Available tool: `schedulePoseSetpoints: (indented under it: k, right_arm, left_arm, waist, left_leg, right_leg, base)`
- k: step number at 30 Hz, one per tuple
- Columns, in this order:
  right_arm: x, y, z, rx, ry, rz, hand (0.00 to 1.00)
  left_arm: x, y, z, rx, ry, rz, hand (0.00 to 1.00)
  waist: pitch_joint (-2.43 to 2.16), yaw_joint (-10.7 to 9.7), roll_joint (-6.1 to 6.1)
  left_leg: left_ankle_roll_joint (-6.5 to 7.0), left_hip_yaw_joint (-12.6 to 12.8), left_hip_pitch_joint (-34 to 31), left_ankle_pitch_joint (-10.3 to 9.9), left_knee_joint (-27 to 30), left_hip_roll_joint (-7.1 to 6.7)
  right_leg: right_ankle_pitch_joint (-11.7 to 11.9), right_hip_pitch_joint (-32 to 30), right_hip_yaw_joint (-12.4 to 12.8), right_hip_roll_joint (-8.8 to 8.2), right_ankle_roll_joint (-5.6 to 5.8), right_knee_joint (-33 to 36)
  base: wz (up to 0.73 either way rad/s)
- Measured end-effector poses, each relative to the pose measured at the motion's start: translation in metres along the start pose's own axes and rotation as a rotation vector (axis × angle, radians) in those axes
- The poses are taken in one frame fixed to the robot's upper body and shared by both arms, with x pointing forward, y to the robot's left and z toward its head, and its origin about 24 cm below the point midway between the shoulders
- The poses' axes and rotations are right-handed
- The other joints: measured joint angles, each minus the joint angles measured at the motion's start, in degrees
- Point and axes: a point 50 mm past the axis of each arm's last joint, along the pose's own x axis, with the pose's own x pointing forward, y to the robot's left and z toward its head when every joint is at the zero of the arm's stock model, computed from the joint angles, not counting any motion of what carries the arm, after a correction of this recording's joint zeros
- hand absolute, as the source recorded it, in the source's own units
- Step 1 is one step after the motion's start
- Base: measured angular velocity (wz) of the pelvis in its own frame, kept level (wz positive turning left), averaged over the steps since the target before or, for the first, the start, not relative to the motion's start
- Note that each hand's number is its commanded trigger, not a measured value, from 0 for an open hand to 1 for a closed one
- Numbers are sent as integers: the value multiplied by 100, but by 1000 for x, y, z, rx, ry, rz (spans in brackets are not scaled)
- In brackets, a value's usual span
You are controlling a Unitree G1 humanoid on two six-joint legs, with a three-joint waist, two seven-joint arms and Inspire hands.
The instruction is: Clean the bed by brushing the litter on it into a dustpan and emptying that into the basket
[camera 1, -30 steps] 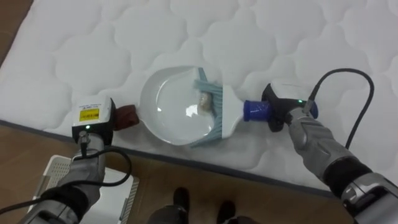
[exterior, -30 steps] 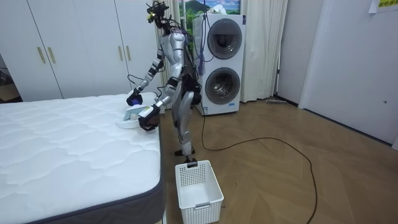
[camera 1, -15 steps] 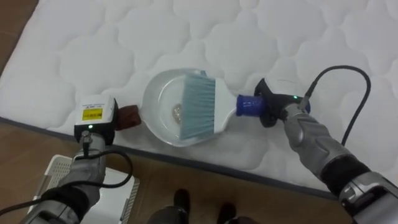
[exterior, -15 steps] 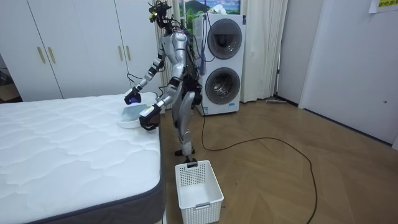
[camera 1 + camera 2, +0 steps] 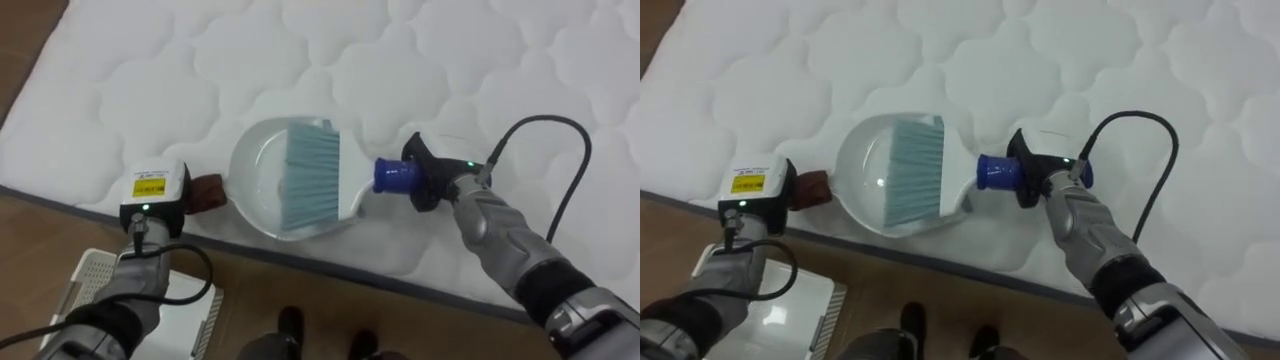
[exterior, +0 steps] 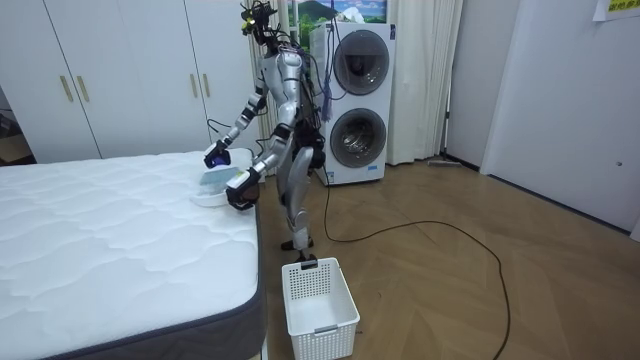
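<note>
Right hand (image 5: 437,185) grips the brush (image 5: 310,185), bristles in the dustpan (image 5: 258,170) on the quilted mattress (image 5: 150,90); basket (image 6: 320,308) on wood floor (image 6: 450,290).

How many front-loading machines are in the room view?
2. They are stacked behind the robot: the upper machine sits on the lower machine. None looks hidden.
</note>
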Motion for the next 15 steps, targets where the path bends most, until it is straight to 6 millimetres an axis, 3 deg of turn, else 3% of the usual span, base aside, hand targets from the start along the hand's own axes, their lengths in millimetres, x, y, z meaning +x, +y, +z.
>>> schedulePoseSetpoints:
  k: [4, 15]
  right_arm:
    - [-1, 0, -1, 15, -9, -4, 100]
    - [-11, 9, -26, 167, 91, -5, 100]
  left_arm:
    - [-2, -3, -3, -13, 12, -6, 100]
    - [-9, -9, -12, -11, 16, 4, 100]
  waist:
    - [-7, -55, -11]
    - [-29, -201, -43]
  left_leg:
    - [1, -2, 27, 0, -22, -8]
    - [1, -5, 202, 0, -78, -20]
  right_leg:
    - [1, 11, 5, -6, 2, 2]
    - [-14, 203, 20, 1, 26, -109]
  base:
    - [0]
    - [1]
